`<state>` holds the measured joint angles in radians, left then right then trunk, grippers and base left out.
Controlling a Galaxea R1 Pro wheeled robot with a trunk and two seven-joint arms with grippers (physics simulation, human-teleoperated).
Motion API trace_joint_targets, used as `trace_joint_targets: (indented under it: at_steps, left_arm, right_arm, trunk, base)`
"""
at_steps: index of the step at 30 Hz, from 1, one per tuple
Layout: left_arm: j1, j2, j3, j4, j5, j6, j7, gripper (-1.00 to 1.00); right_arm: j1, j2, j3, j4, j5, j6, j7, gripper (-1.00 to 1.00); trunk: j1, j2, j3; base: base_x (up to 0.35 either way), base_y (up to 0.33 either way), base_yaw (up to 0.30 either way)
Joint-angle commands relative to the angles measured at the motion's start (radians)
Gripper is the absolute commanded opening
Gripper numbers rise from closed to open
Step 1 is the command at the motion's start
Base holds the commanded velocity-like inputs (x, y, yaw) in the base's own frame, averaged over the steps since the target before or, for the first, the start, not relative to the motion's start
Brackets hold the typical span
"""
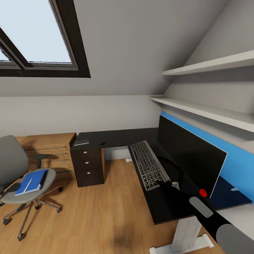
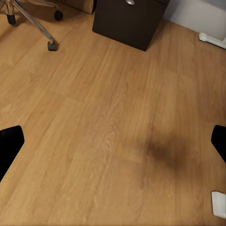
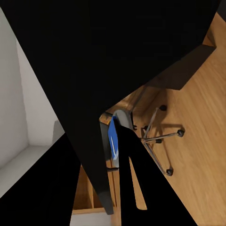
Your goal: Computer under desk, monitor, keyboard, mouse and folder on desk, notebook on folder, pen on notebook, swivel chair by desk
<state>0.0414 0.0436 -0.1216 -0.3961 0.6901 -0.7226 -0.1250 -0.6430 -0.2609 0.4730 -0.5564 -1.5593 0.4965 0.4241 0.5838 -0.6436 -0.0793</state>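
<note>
I take the keyboard (image 1: 148, 165) as my landmark: it lies flat on the black surface of the desk (image 1: 116, 135), just in front of the monitor (image 1: 188, 157), which stands upright against the blue back panel (image 1: 238, 164). So monitor and keyboard look placed. My right gripper (image 1: 165, 183) sits at the keyboard's near corner, arm reaching in from the lower right; I cannot tell whether its fingers are parted or closed, or whether they touch the keys. Far across the surface from the keyboard, near the drawers (image 1: 87, 162), a small dark lump that may be the mouse (image 1: 102, 143) and a pale sliver rest; I judge the mouse needs bringing closer. Well apart from the keyboard, out on the wood floor (image 1: 95, 211), the swivel chair (image 1: 24, 176) carries the blue folder (image 1: 31, 181) on its seat with a thin white pen (image 1: 29, 183) on it. The left gripper (image 2: 113, 141) hangs over bare floor, fingers spread wide, empty. Folder, notebook, pen and chair remain; I see no computer.
</note>
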Motion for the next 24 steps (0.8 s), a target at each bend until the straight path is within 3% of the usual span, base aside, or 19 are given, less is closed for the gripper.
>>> trace_joint_targets:
  at_steps: [1,7,13,19,24]
  left_arm:
    - [0.0,0.001,-0.006,-0.001,0.011,-0.002,-0.004,1.0]
    - [0.0,0.001,-0.006,-0.001,0.011,-0.002,-0.004,1.0]
    - [0.0,0.001,-0.006,-0.001,0.011,-0.001,-0.001,1.0]
    - [0.0,0.001,-0.006,-0.001,0.011,0.004,0.001,1.0]
    - [0.0,-0.002,-0.006,-0.001,0.013,0.004,0.001,1.0]
  right_arm:
    - [-0.001,-0.001,0.006,0.001,-0.007,0.0,0.003,-1.0]
    - [-0.001,0.0,0.005,0.001,-0.006,0.01,-0.002,-1.0]
    - [-0.001,-0.003,-0.001,0.002,-0.005,0.103,-0.003,-1.0]
    - [-0.001,-0.004,-0.003,0.02,-0.006,0.132,-0.004,-1.0]
    - [-0.001,-0.005,-0.004,0.041,-0.052,0.16,-0.004,-1.0]
  trunk:
    - [0.0,-0.001,-0.002]
    - [0.0,-0.001,-0.002]
    - [0.0,-0.001,-0.002]
    - [0.0,-0.001,-0.002]
    - [0.0,-0.001,-0.002]
  base:
    - [0.003,0.0,0.0]
    - [0.001,0.0,0.0]
    - [0.0,0.0,0.0]
    - [0.0,0.0,0.0]
    - [0.0,0.0,0.0]
